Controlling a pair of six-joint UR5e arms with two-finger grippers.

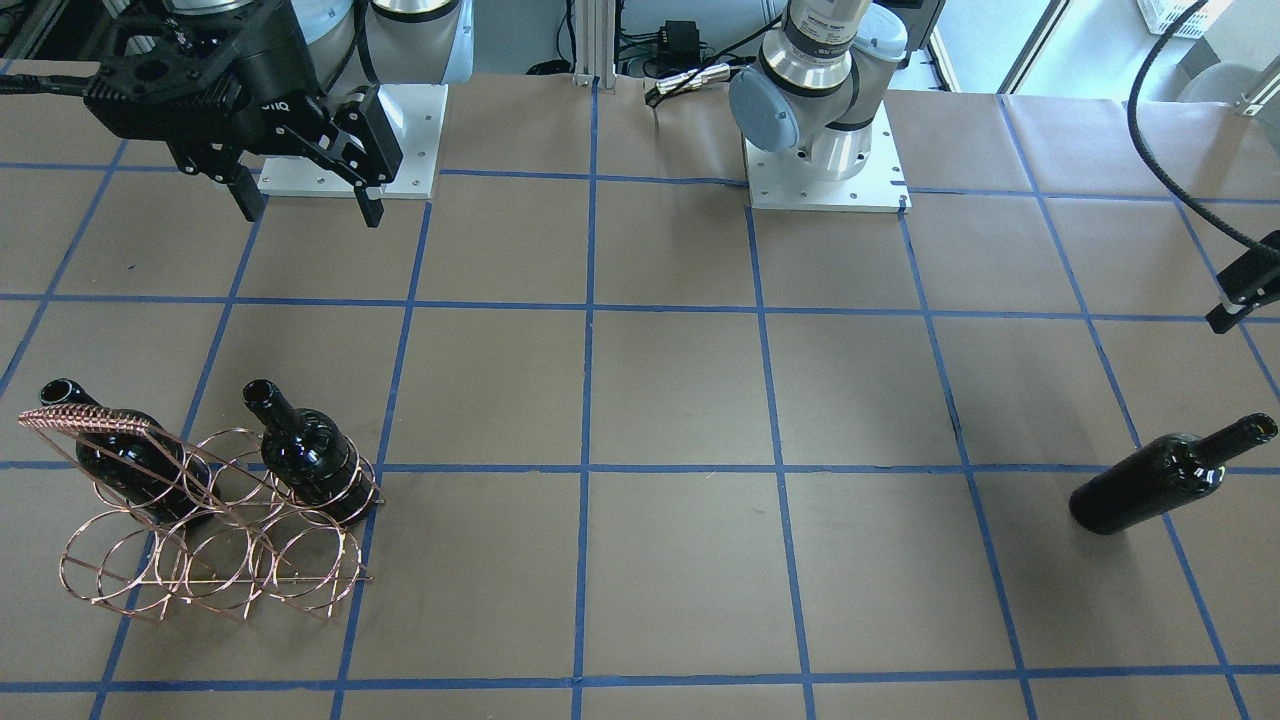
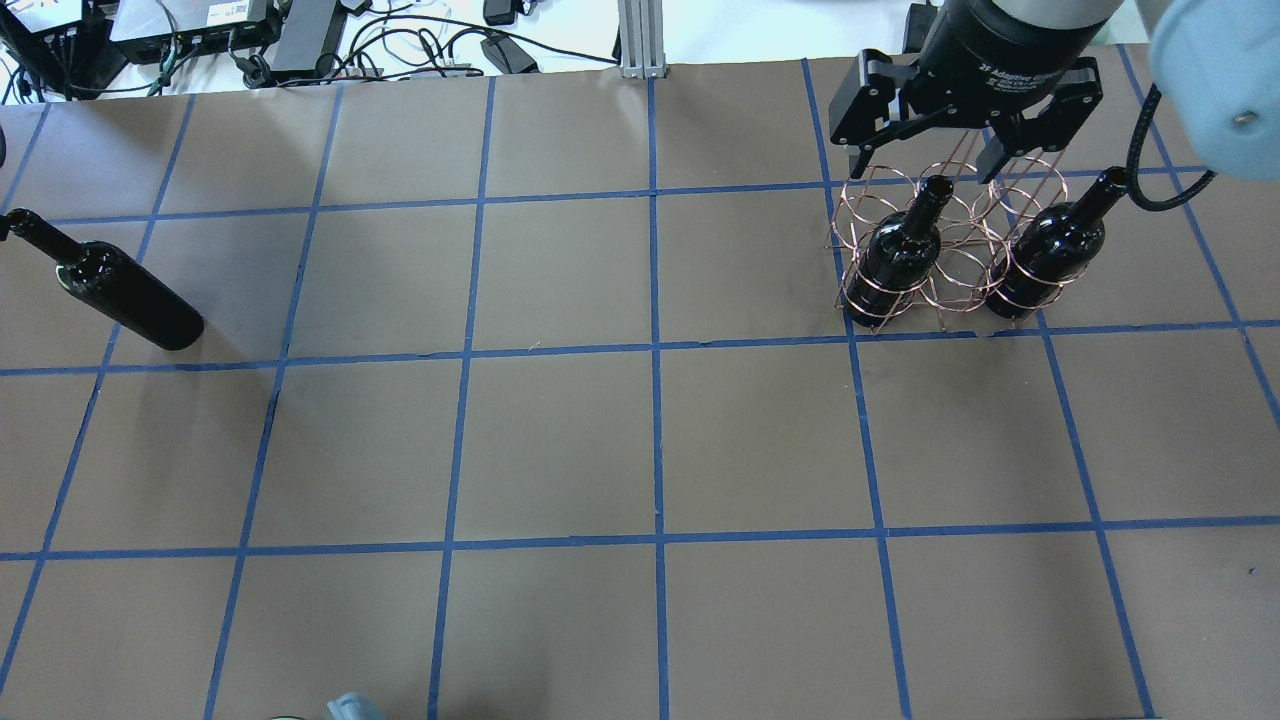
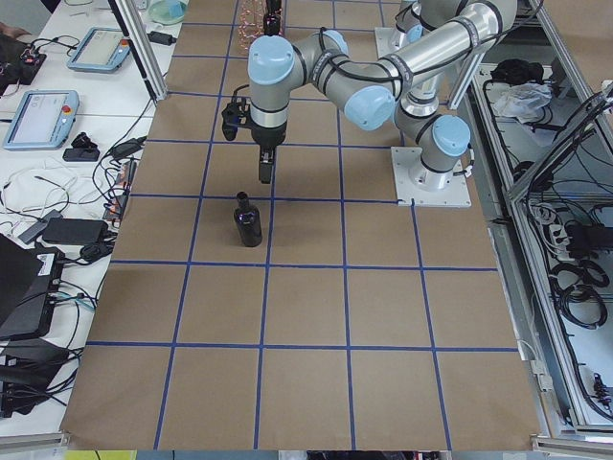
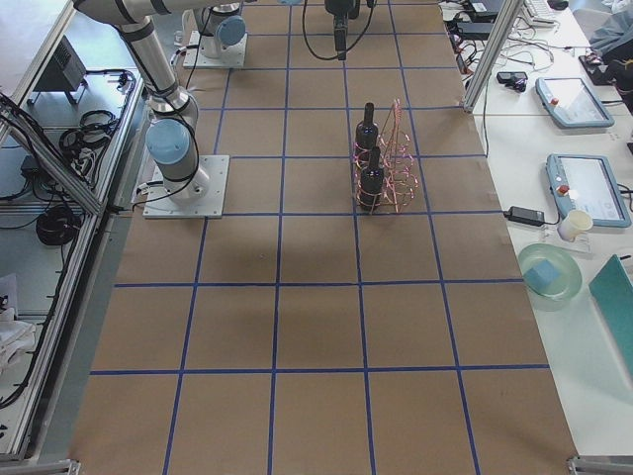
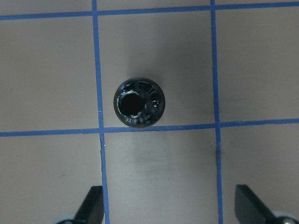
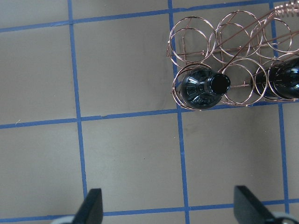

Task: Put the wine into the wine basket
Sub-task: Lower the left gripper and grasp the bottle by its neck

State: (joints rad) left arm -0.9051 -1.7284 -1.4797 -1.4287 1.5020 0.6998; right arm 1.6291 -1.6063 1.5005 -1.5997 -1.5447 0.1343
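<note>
The brown-papered table bears a blue tape grid. One wine bottle stands upright on it, well apart from the wine basket resting there.

Wine: dark shiny bottle, no label, stands up alone, far left. Wine basket: thin copper wire hoops, far right, w/ 2 more bottles standing in it.

Even bright light, soft shadows (wrist views blurrier).
</note>
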